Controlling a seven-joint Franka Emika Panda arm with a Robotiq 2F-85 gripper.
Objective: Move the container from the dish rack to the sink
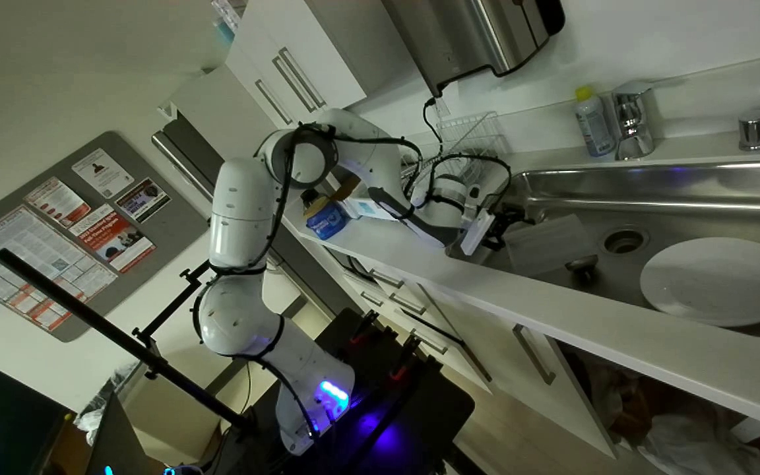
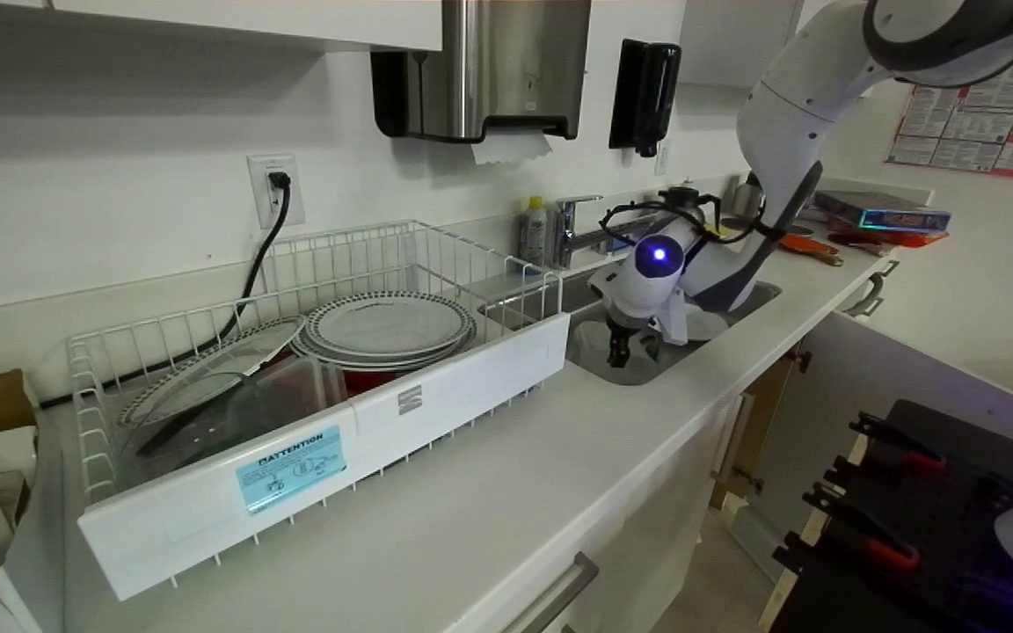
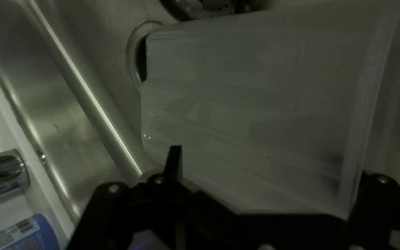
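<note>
Gripper (image 3: 270,164) wide at translucent container (image 1: 548,244) in steel sink (image 1: 696,216), white plate (image 1: 720,280) too. White counter (image 2: 436,519) carries dish rack (image 2: 471,382) with plates (image 2: 388,325). Steel towel dispenser (image 2: 515,79) on wall (image 2: 190,158); grey noticeboard (image 1: 175,224).

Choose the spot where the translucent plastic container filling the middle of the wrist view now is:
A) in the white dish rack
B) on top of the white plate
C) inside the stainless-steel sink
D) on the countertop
C, since the wrist view shows the translucent plastic container inside the stainless-steel sink, hiding part of the drain hole.
</note>
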